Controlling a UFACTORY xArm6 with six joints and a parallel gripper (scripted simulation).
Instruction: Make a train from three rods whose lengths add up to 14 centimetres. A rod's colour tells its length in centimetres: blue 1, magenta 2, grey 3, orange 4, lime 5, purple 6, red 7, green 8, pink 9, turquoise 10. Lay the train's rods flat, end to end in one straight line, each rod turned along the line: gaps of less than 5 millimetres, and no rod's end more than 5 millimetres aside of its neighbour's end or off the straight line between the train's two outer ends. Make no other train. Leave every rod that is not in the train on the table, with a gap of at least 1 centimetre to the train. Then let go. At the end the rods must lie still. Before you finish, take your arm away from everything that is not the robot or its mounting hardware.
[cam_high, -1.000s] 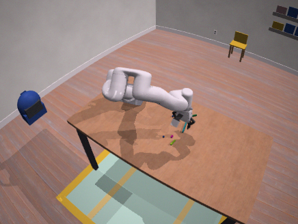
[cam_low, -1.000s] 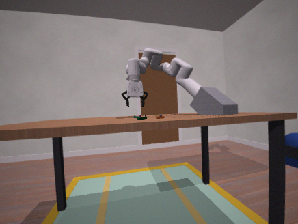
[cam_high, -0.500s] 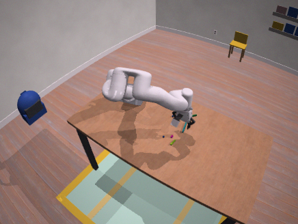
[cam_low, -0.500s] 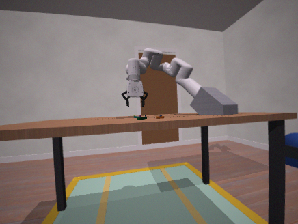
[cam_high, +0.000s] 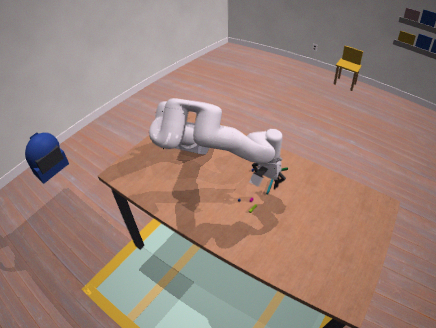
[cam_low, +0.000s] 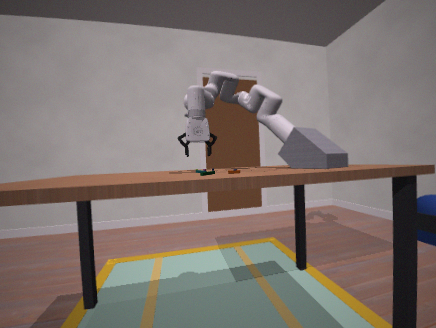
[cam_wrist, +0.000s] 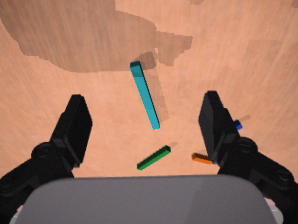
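Note:
My gripper (cam_high: 265, 178) (cam_low: 198, 154) (cam_wrist: 144, 106) is open and empty, well above the table. The turquoise rod (cam_high: 270, 186) (cam_wrist: 145, 95) lies below, between the fingers in the wrist view. A green rod (cam_high: 285, 169) (cam_low: 205, 173) (cam_wrist: 154, 158) lies slanted near its lower end. An orange rod (cam_low: 234, 171) (cam_wrist: 201, 158) lies right of the green one, partly behind the right finger. A blue rod (cam_wrist: 238, 125) lies beyond that finger. In the top view, another blue rod (cam_high: 239, 200), a magenta rod (cam_high: 251, 199) and a lime rod (cam_high: 253, 208) lie apart.
The wooden table (cam_high: 340, 225) (cam_low: 125, 184) carries all the rods. The arm's base stands at its far edge in the top view. The arm's shadow falls over the lime rod's surroundings. A blue bin-like object (cam_high: 44, 152) stands beyond the table.

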